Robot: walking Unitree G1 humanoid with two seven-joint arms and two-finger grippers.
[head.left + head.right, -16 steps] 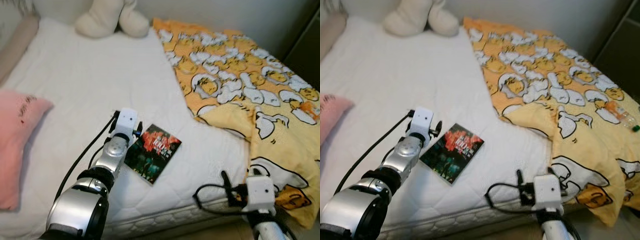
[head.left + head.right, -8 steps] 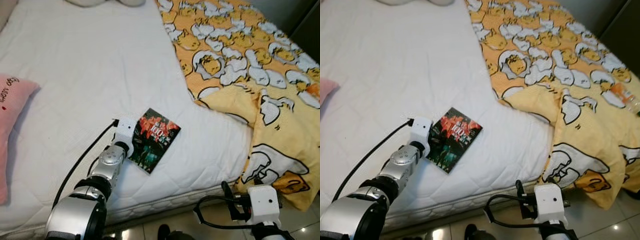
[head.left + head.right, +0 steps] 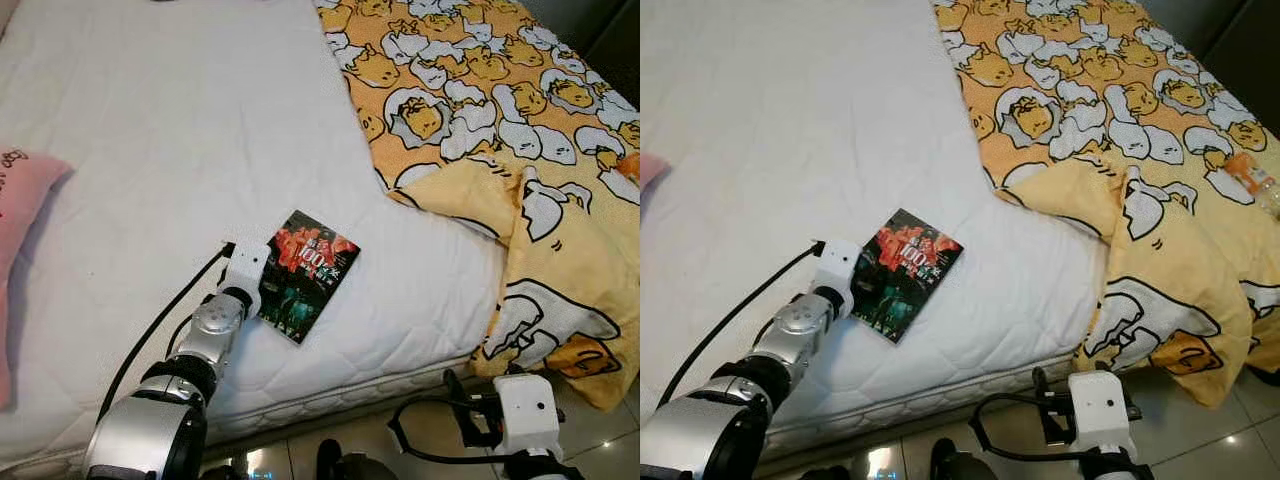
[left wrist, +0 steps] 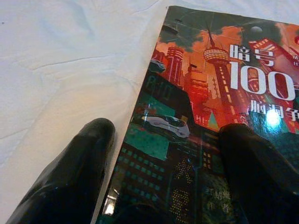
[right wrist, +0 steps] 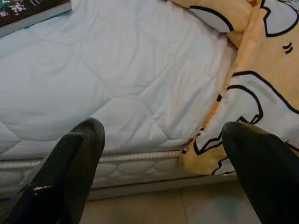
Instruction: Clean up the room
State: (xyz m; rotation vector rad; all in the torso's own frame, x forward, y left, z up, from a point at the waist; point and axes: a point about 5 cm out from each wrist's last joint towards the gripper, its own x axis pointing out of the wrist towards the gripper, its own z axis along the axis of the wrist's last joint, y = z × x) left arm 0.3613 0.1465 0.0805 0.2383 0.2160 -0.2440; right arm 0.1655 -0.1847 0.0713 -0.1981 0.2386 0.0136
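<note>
A dark paperback book (image 3: pixel 305 272) with a red city cover lies flat on the white mattress (image 3: pixel 150 130), close to the front edge. My left arm reaches to its left side, with the wrist (image 3: pixel 243 270) near the book's edge. My left gripper (image 4: pixel 163 172) is open and straddles that edge. One finger (image 4: pixel 70 177) hovers over the sheet, the other (image 4: pixel 257 172) over the cover. My right gripper (image 5: pixel 163 177) hangs open and holds nothing, low in front of the bed, facing the mattress side.
A yellow duck-print blanket (image 3: pixel 500 130) covers the bed's right half and drapes over the front corner. An orange-labelled plastic bottle (image 3: pixel 1255 185) lies on it at the far right. A pink pillow (image 3: pixel 20 230) sits at the left. Glossy tiled floor (image 3: pixel 1230 440) lies below the bed.
The camera has tipped down and nearer, so the plush toy at the bed's head has left view. My left gripper has come down, still open, over the book's left edge.
</note>
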